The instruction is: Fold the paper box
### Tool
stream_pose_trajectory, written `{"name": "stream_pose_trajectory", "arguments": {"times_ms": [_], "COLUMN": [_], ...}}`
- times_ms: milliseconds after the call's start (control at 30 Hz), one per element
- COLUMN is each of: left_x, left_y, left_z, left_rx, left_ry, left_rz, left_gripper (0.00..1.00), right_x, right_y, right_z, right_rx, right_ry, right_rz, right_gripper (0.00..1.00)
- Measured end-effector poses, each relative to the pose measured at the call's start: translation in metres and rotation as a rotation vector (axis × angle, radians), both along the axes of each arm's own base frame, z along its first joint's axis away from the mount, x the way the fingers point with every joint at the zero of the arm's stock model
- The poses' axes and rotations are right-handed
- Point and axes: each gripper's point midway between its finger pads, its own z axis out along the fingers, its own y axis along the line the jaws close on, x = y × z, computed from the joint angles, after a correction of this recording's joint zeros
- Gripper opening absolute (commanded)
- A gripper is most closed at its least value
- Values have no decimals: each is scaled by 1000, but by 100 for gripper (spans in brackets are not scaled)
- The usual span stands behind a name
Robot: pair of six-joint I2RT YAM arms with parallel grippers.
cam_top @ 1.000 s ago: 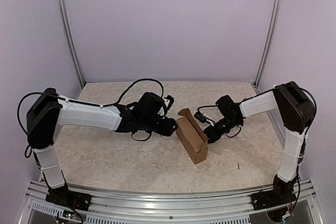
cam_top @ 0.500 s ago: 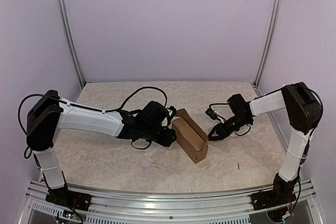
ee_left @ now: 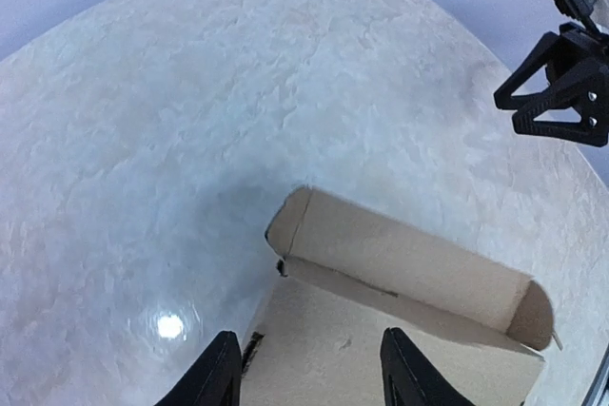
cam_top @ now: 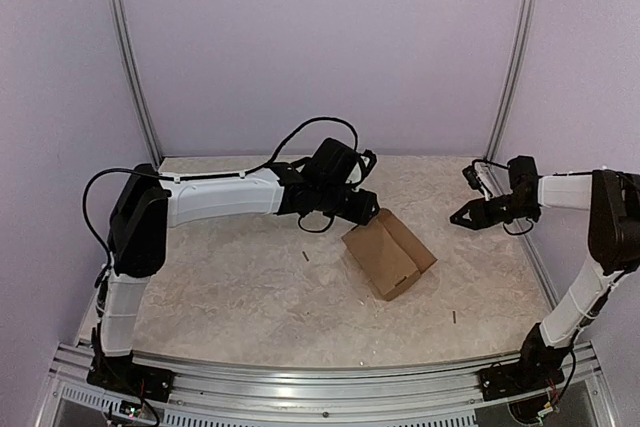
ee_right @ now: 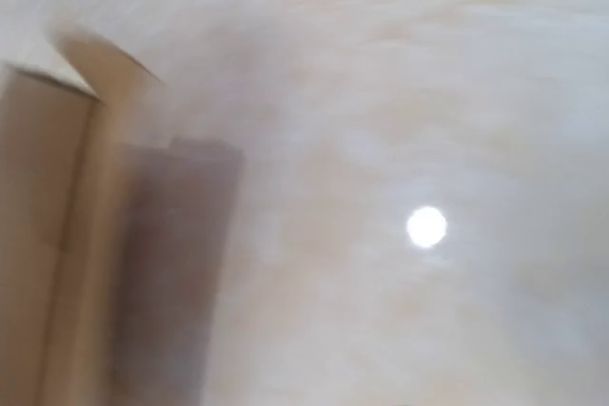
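Observation:
The paper box (cam_top: pixel 390 257) is a brown cardboard shell lying right of the table's middle, one long flap curled up along its far side (ee_left: pixel 400 268). My left gripper (cam_top: pixel 372 213) is at the box's back left corner. Its fingers (ee_left: pixel 217 374) stand open over the flat cardboard panel and grip nothing. My right gripper (cam_top: pixel 456 218) hovers well to the right of the box, near the right wall. It also shows in the left wrist view, where this right gripper (ee_left: pixel 506 102) has its tips a little apart and empty. The right wrist view is blurred, with the box (ee_right: pixel 48 235) at its left edge.
Two small dark specks (cam_top: pixel 305 256) (cam_top: pixel 453 317) lie on the marbled tabletop (cam_top: pixel 230 287). Lilac walls with metal posts (cam_top: pixel 510 57) close in the back and sides. A black cable loop (cam_top: pixel 318 127) arches over the left arm.
The left arm has swung back and to the right, and the box has shifted right and turned. The right gripper has let go of the box and pulled away toward the right wall.

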Motion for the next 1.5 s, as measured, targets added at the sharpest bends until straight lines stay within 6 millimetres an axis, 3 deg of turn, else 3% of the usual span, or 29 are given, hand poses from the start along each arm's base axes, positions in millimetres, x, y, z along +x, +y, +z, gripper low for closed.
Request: {"name": "stream_pose_trajectory", "arguments": {"times_ms": [133, 267, 333, 500, 667, 800, 900, 1067, 1200, 1367, 1500], "left_x": [28, 16, -2, -34, -63, -85, -89, -87, -91, -88, -81], "left_y": [-20, -4, 12, 29, 12, -1, 0, 23, 58, 88, 101], "left_z": [0, -35, -51, -47, -30, -37, -47, -71, -97, -88, -75], "left_rx": [-25, 63, 120, 157, 137, 152, 169, 229, 306, 313, 285], "left_ry": [-24, 5, 27, 23, -20, -12, 4, 22, 52, 47, 38], "left_rz": [-21, -24, -26, -33, -62, -79, -68, -13, 31, 86, 127], "left_gripper": [54, 56, 57, 57, 57, 57, 57, 57, 57, 57, 57], "right_x": [8, 2, 0, -4, -11, -19, -25, -34, -44, -78, -103], "right_y": [-40, -41, -36, -12, 21, 51, 65, 76, 77, 88, 105], "right_z": [6, 20, 25, 18, -6, -25, -33, -40, -47, -57, -53], "right_rx": [-2, -10, -17, -52, -93, -146, -182, -240, -282, -378, -434], "right_ry": [-27, -83, -110, -124, -81, -55, -53, -56, -39, -40, -83], "right_rz": [-93, -81, -58, 23, 125, 218, 265, 314, 340, 434, 526], "right_gripper": [44, 46, 46, 47, 47, 47, 46, 45, 45, 45, 46]}}
